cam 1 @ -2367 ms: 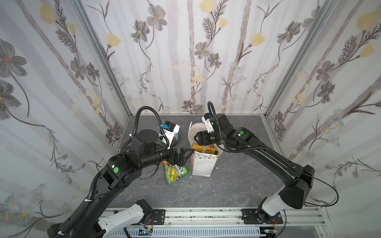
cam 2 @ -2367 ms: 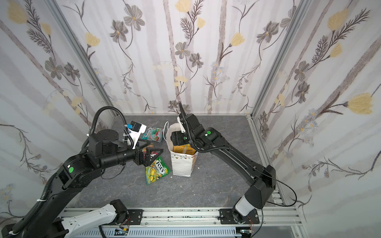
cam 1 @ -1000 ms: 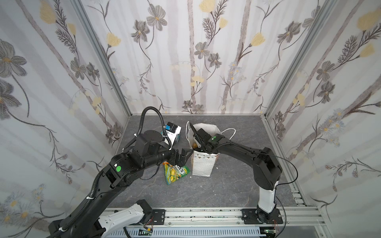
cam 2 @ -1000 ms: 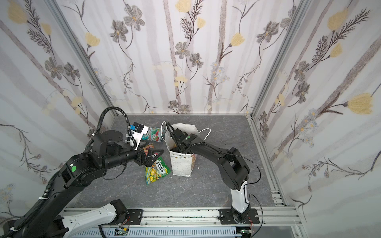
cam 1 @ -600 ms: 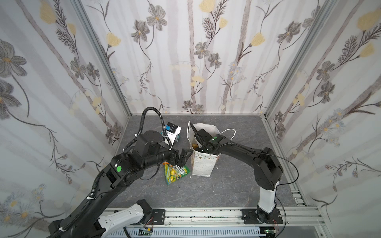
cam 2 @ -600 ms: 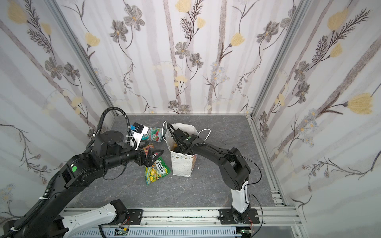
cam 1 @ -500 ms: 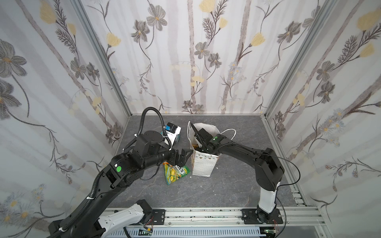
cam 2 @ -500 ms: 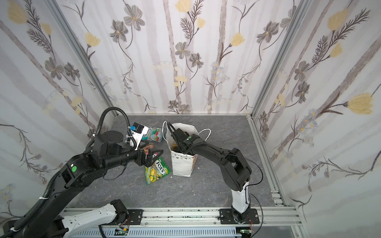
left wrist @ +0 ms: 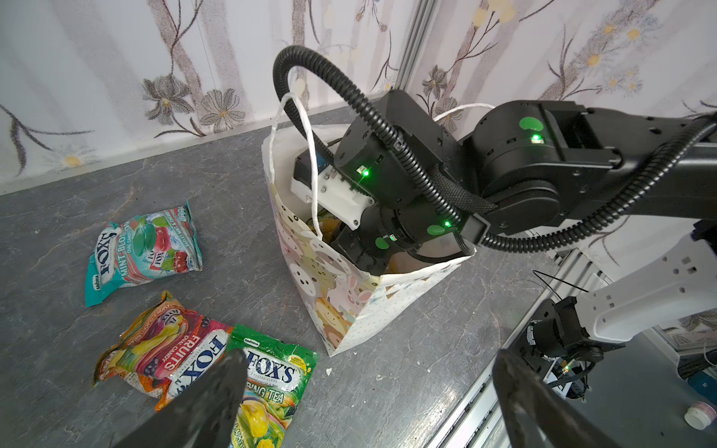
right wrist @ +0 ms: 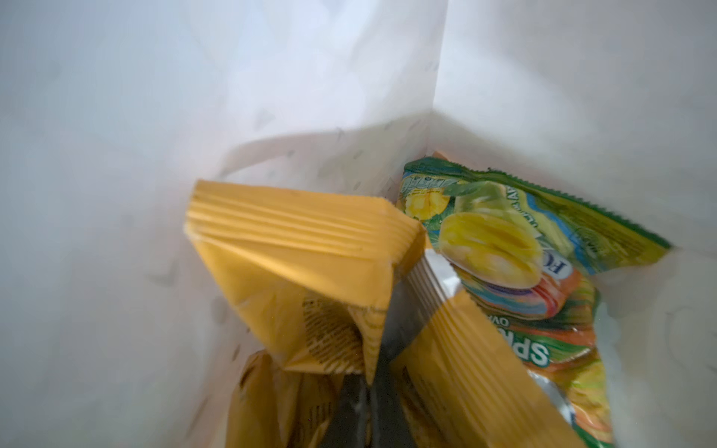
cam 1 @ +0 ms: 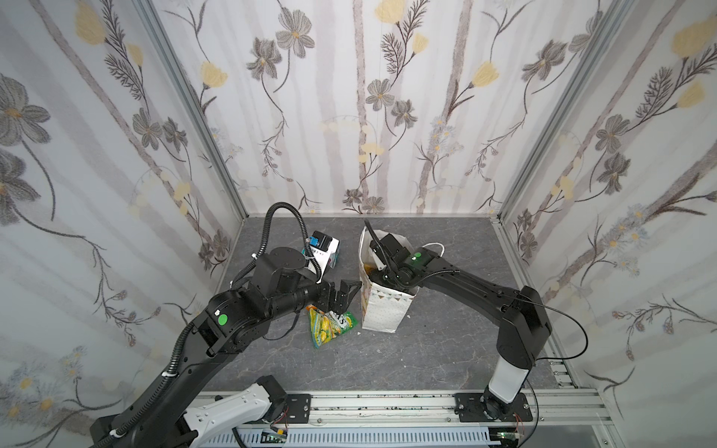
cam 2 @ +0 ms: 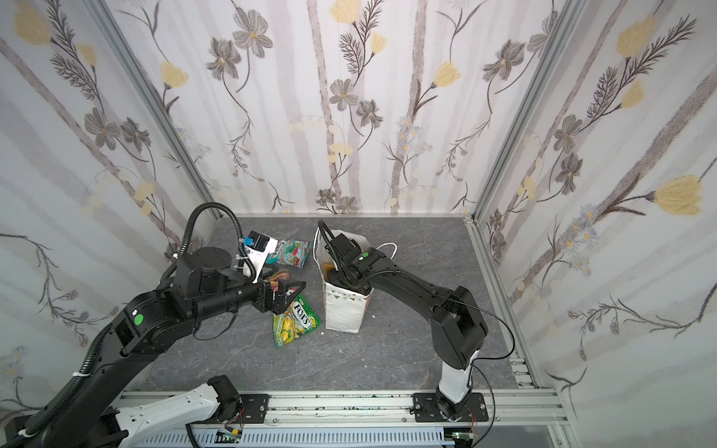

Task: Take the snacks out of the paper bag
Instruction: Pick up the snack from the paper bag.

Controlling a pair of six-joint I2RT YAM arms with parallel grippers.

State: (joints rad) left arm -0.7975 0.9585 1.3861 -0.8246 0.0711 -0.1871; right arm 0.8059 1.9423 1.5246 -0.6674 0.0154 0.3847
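Both top views: right arm [cam 1: 458, 281] deep in the paper bag [cam 1: 382, 310], upright on the table [cam 1: 426, 349]; left end effector [cam 1: 346, 296] wide open beside it, above the green-yellow packet [cam 1: 331, 326]. Left wrist: red-orange packet [left wrist: 163, 349] and teal packet [left wrist: 143, 248] out. Right wrist: right end effector [right wrist: 357, 407], open a second ago, now closed, apparently pinching the yellow-orange packet [right wrist: 310, 263]. I'd lift next.

I'm working in a lab test booth. Flower-print panels [cam 1: 388, 116] stand on three sides around my left fingers [left wrist: 201, 403], with aluminium posts [cam 1: 193, 104] at the corners. A grey marbled tabletop [cam 1: 446, 349] lies below them, and a slotted mounting rail [cam 1: 388, 403] runs along the front.
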